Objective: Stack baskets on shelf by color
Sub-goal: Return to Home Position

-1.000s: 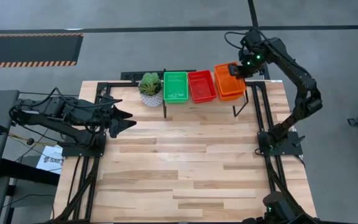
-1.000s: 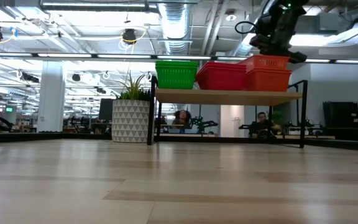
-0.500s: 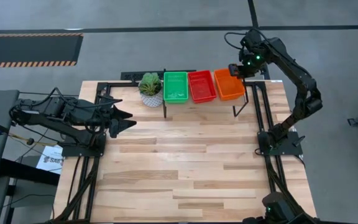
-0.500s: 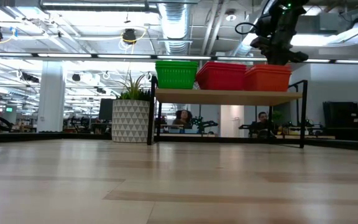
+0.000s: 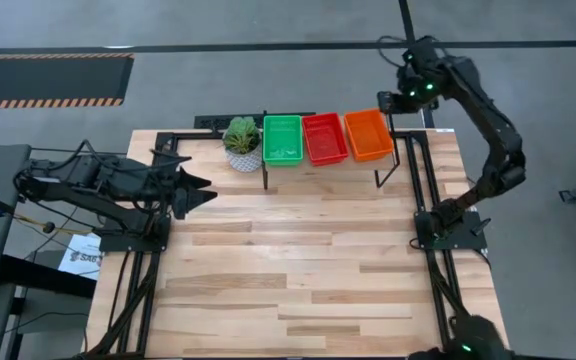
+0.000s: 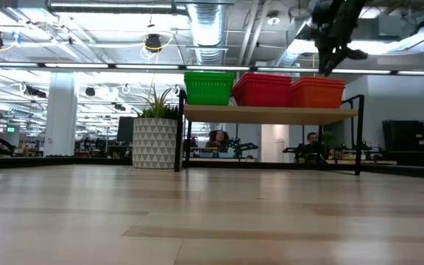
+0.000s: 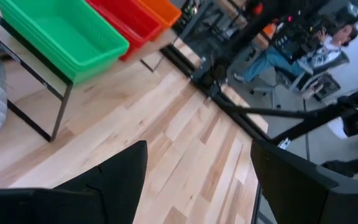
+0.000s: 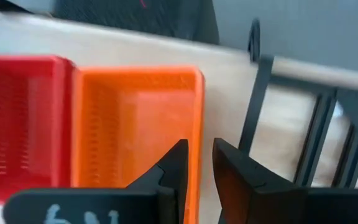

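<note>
We log right gripper [image 5: 388,100], narrow, empty, since risen off orange baskets [image 5: 368,135], upper right; left gripper [image 5: 201,190] wide, middle left.

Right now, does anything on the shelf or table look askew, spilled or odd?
Nothing stands out. The green baskets, red baskets and orange baskets sit square, side by side on the shelf; the plant stands upright beside it. The right pincer hangs empty above the shelf's right end; the left pincer waits at the table's left.
</note>
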Available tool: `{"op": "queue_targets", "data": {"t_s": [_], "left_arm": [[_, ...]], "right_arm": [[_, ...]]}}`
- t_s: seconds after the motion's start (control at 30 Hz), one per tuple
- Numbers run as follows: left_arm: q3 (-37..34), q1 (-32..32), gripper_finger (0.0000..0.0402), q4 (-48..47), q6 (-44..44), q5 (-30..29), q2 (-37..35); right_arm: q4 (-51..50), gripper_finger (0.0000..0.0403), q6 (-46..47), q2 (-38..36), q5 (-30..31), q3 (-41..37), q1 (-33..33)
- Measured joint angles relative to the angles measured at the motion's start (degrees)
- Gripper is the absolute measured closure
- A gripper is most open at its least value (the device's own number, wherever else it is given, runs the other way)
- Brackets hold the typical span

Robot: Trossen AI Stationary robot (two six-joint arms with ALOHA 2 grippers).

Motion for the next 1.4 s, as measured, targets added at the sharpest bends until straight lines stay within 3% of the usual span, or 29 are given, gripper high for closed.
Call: {"op": "queue_targets", "data": {"t_s": [0.23,0.43,0.6,0.77,0.83,0.97,1.17,1.4], "left_arm": [[0.0,0.0,0.0128,3.8,0.1,-4.7,-1.8],[0.0,0.0,0.0128,4.1,0.6,-4.6,-2.1],[0.0,0.0,0.0128,2.6,0.2,-4.3,-2.0],[0.0,0.0,0.0128,2.9,8.5,-7.0,-2.1],[0.0,0.0,0.0128,3.0,12.1,-5.5,-2.6],[0.0,0.0,0.0128,3.6,17.9,-2.5,-4.7],[-0.2,0.0,0.0128,2.1,22.8,-1.2,-9.8],[-12.6,0.0,0.0128,3.9,20.4,-0.5,-21.0]], "right_arm": [[1.5,0.0307,-6.6,-6.1,-0.1,5.9,-0.7],[-0.8,0.0307,-12.8,-13.6,-0.3,6.4,3.0],[-3.7,0.0307,-9.7,-18.6,-0.2,6.4,6.3],[-1.5,0.0307,-9.3,-23.7,-1.9,6.3,12.6],[0.7,0.0307,-8.0,-26.0,-2.4,5.1,15.3],[10.8,0.0307,-3.8,-33.5,-2.5,-4.5,19.8],[28.6,0.0307,5.2,-49.7,-1.9,-29.1,24.9],[52.6,0.0307,15.0,-67.6,-1.8,-58.9,30.5]]}}
